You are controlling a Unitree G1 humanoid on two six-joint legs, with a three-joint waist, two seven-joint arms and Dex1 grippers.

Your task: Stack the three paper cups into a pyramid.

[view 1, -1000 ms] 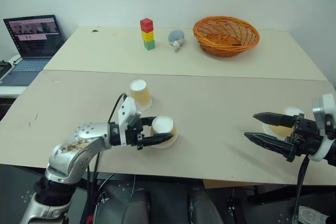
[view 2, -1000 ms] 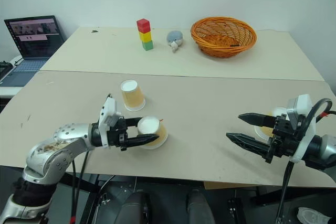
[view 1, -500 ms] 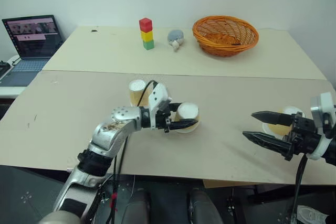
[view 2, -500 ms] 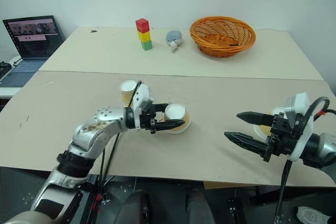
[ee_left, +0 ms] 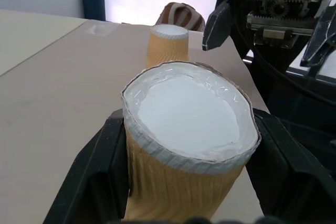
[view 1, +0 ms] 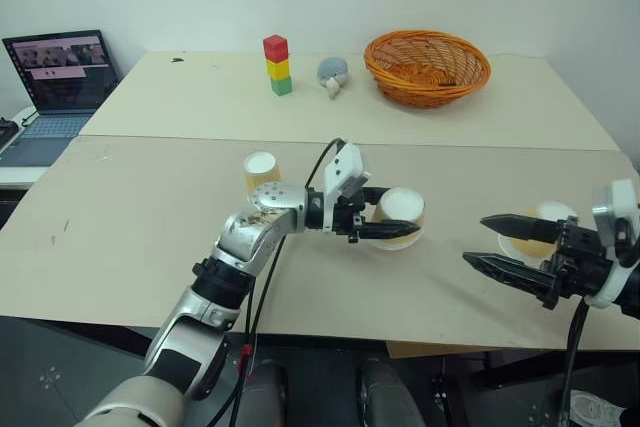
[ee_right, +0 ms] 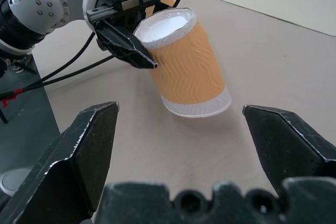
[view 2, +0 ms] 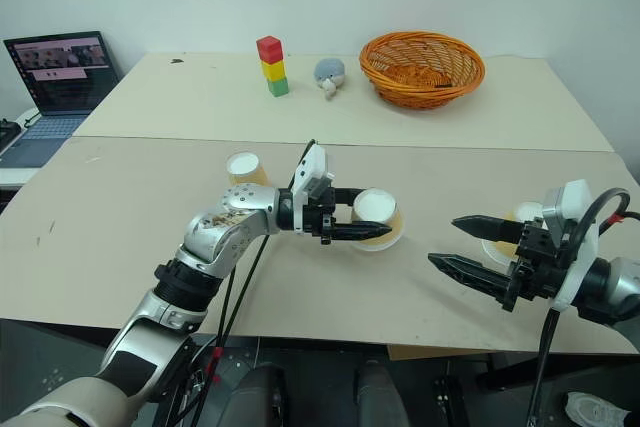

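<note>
Clutter sits at the far desk edge: wicker basket, block tower, grey toy, laptop (left). Left tool clamps an upturned cup mid-desk. Its arm partly hides a second cup. Right tool, spread wide and empty, screens the third cup.

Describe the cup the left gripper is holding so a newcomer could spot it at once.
On the near tan table, mid-front, the left gripper points right. Between its black fingers sits a ribbed tan paper cup, upside down, white base up: the one cup gripped rather than standing free.
</note>
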